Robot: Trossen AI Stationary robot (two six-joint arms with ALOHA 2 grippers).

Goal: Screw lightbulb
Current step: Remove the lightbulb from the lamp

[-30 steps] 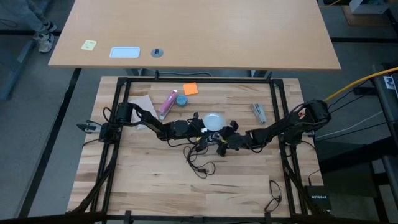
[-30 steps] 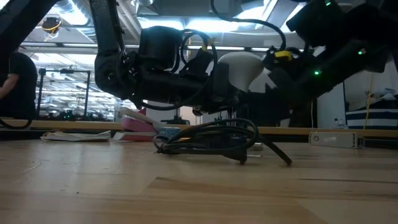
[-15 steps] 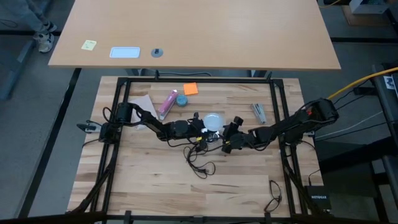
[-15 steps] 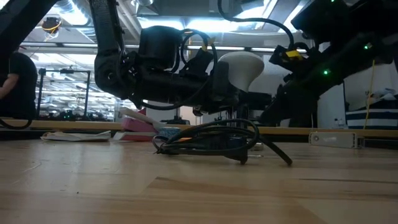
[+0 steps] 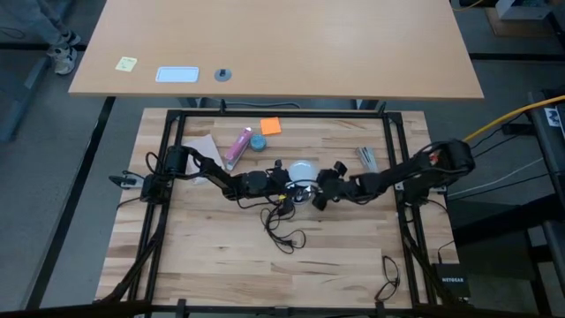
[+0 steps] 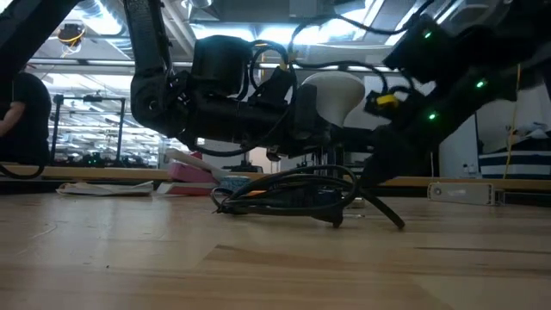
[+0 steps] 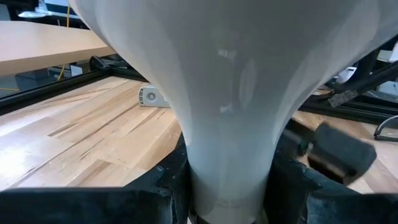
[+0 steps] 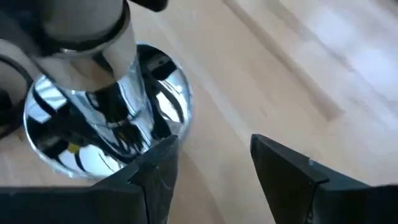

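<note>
The frosted white lightbulb (image 5: 302, 170) stands globe up over the shiny silver lamp base (image 8: 168, 93), near the table's middle. Its neck (image 8: 81, 25) meets the base's chrome socket column (image 8: 109, 99). My left gripper (image 5: 284, 184) reaches in from the table's left and is shut on the bulb. My right gripper (image 8: 214, 168) is open, low over the table at the base's right side (image 5: 320, 193). One of its fingers (image 8: 155, 174) is at the base's rim; I cannot tell whether it touches. My left gripper pinches the lightbulb's narrow neck (image 7: 227, 180) between its two fingers, just below where the globe widens. The fingers come in about level from the table's left, across the neck. The bulb stands upright in the hold, globe (image 6: 336, 90) above the fingers.
The lamp's black cord (image 5: 282, 225) lies coiled in front of the base. A pink tube (image 5: 238, 146), a small blue round object (image 5: 257, 141), an orange note (image 5: 270, 125) and a metal piece (image 5: 367, 159) lie toward the far edge. A black frame (image 5: 393, 150) rims the table.
My right gripper has moved toward the table's far edge and a little to the right, closing in on the lamp base. My left gripper and the bulb have kept still.
</note>
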